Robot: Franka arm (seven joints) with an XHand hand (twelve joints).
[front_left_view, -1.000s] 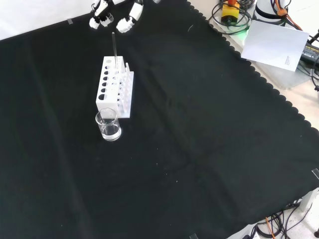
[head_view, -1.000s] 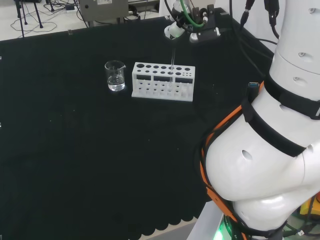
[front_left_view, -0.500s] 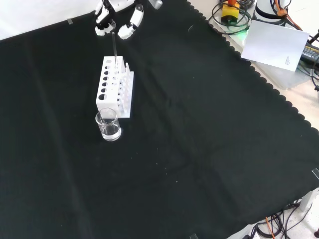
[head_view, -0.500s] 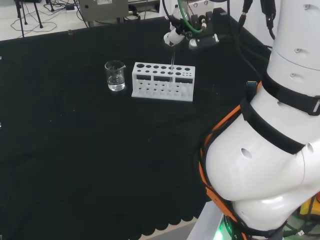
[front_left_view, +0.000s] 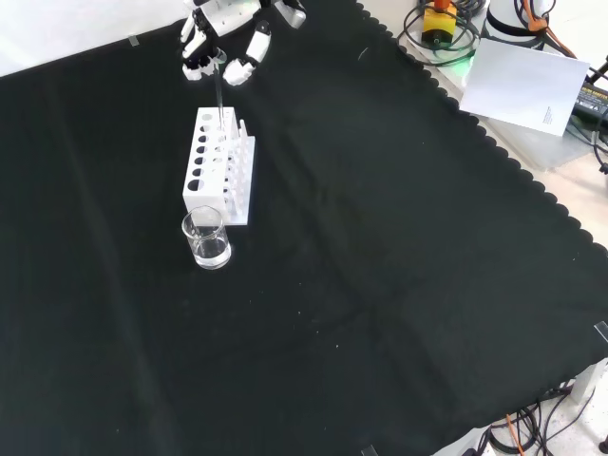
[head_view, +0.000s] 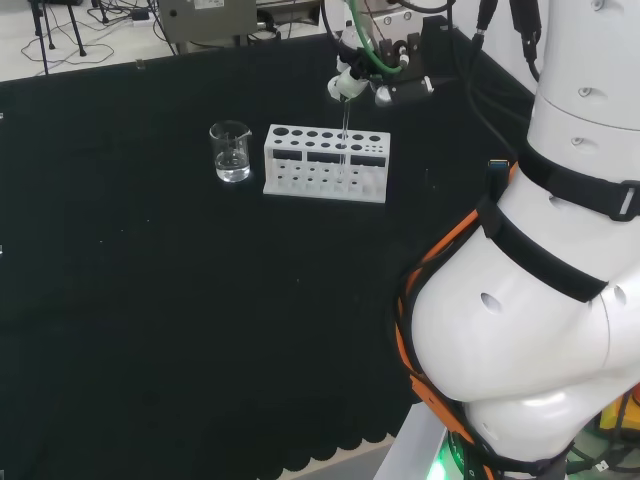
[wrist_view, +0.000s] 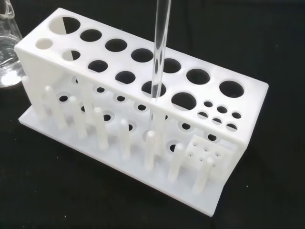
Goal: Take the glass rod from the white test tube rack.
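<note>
Lowered hand (front_left_view: pixel 220 43) now flanks glass rod (front_left_view: pixel 219 98) top.

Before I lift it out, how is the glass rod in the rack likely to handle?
The glass rod is thin, straight and clear, so probably stiff but brittle. Its smooth surface may slip in the hand. It stands in a hole of the white rack, so a sideways pull could lever it against the rim or tip the rack; lifting straight up looks safer.
</note>
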